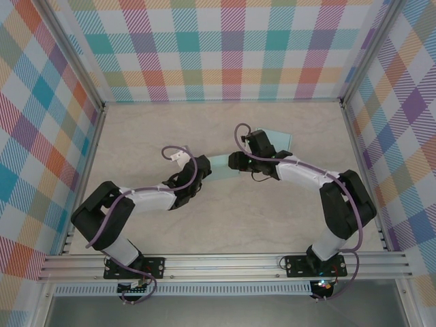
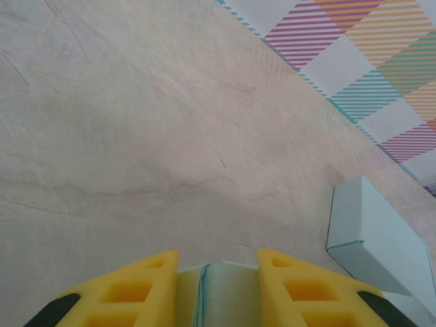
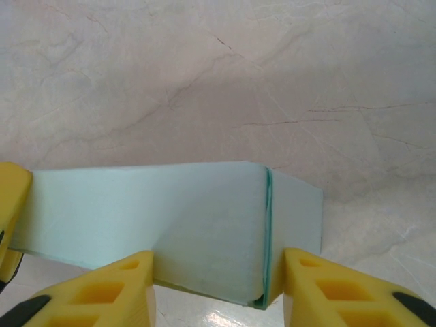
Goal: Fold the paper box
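The paper box is pale mint card, held off the table's middle between both arms. My left gripper is shut on its left end. In the left wrist view a folded mint edge fills the gap between the yellow fingers. My right gripper is part open at the other end. There the fingers stand in front of a squared box corner with a darker green seam. More mint card shows behind the right wrist.
The marbled beige table is ringed by plaid walls and metal rails. A boxy mint section lies to the right in the left wrist view. A yellow finger shows at the left edge of the right wrist view.
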You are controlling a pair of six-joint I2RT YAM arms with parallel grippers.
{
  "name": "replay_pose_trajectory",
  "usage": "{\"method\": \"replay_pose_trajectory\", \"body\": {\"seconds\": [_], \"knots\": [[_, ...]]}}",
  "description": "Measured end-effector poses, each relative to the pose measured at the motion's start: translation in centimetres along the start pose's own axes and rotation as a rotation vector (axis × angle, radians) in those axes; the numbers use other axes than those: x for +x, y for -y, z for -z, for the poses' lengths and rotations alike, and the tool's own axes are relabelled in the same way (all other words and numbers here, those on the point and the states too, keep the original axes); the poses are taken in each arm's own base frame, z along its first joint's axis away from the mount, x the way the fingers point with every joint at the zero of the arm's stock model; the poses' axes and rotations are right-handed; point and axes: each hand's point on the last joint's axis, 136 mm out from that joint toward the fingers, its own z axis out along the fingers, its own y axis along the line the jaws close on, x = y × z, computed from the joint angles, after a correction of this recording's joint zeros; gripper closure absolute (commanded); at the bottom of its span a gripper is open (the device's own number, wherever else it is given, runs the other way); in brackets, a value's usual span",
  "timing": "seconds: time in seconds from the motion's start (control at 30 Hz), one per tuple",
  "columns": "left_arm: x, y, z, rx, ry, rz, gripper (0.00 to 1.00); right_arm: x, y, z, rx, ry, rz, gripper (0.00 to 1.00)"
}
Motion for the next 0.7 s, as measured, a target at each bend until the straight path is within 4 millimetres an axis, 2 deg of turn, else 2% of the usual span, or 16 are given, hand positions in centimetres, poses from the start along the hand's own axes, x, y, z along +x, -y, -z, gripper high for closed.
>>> {"method": "replay_pose_trajectory", "body": {"seconds": [0.1, 0.17, 0.33, 0.57, 0.7], "knots": [[0.0, -0.2, 0.4, 0.005, -0.004, -0.016, 0.69, 0.0, -0.2, -0.1, -0.019, 0.006, 0.003, 0.59], [0.0, -0.1, 0.6, 0.012, -0.013, -0.028, 0.65, 0.1, -0.3, -0.1, -0.029, 0.007, 0.004, 0.6], [0.3, -0.3, 1.1, 0.008, -0.051, -0.072, 0.45, 0.2, -0.5, -0.1, -0.046, 0.006, 0.005, 0.63], [1.4, -0.1, 1.7, 0.027, -0.14, -0.125, 0.21, 0.2, -0.6, -0.2, -0.058, 0.004, -0.006, 0.64], [2.2, 0.3, 1.9, 0.052, -0.193, -0.136, 0.18, 0.2, -0.6, -0.2, -0.064, 0.0, -0.015, 0.64]]}}
